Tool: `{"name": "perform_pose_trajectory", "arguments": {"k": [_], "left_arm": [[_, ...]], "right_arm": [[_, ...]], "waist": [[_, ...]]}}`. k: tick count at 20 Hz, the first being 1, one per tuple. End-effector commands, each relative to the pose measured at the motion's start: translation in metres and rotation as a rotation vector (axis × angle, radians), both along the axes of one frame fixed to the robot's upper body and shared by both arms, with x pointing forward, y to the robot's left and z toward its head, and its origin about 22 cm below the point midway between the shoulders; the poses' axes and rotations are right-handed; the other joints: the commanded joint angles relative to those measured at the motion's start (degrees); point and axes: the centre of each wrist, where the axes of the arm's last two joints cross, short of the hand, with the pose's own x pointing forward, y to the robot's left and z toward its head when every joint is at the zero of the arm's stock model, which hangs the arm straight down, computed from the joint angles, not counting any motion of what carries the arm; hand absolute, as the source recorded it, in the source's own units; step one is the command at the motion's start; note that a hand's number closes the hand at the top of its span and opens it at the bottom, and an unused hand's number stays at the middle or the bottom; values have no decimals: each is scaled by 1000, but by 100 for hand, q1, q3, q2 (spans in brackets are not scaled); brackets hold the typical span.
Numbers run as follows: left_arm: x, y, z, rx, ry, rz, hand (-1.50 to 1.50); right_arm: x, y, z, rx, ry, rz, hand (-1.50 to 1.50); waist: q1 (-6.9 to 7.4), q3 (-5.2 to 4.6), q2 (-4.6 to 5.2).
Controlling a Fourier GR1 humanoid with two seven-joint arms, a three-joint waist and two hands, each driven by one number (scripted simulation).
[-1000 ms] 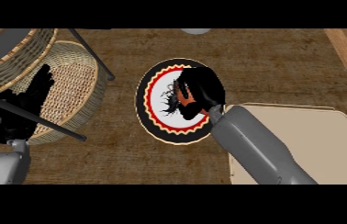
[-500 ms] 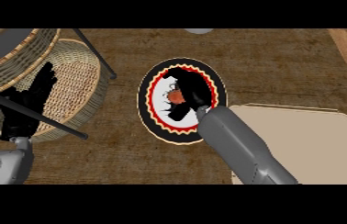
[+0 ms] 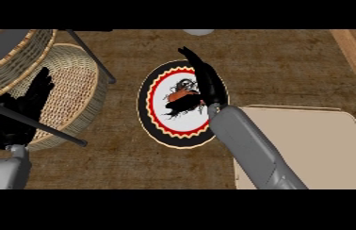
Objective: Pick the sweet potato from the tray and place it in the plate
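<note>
From the head view, the sweet potato (image 3: 183, 88) lies on the white middle of the plate (image 3: 154, 125), just to the left of the right hand's fingers (image 3: 197, 65). Only a small orange-brown patch of it shows, with a darker, reddish edge. The right hand's black thumb stretches across just below it and the hand covers its right side. So little of it is visible that I cannot tell which way its long axis runs or where its ends point.

The right hand (image 3: 208, 85) stands over the right half of the plate, at the end of a grey forearm that comes up from the lower right. Its fingers are straight and held close together, pointing up and a little to the left, past the plate's black rim. They are not curled round the sweet potato; whether they touch it I cannot say.

The plate has a black rim, a red-and-yellow zigzag ring and a white centre, and it sits on the brown counter (image 3: 278, 64). The beige tray (image 3: 313, 135) lies just beside the plate on its right, under the forearm.

The left hand (image 3: 28, 104) shows at the left edge, over a wicker basket (image 3: 76, 83), well apart from the sweet potato. Its fingers are straight, slightly fanned and pointing upward, holding nothing. Thin dark bars (image 3: 94, 59) cross the basket near those fingers.
</note>
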Motion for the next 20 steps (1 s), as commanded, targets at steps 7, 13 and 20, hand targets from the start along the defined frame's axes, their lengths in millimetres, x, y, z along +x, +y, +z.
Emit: {"name": "perform_pose_trajectory", "arguments": {"k": [7, 13, 20], "left_arm": [[11, -49, 11, -48, -47, -131, 0], [8, -63, 2, -63, -44, -137, 0], [13, -66, -9, -58, -44, -131, 0]], "right_arm": [[5, -113, -12, 194, -14, -199, -150], [2, -185, -3, 209, -8, -181, -150], [-7, -237, -15, 190, 12, -168, -150]], "waist": [[-342, 20, -42], [-341, 15, -42], [-271, 10, -7]]}}
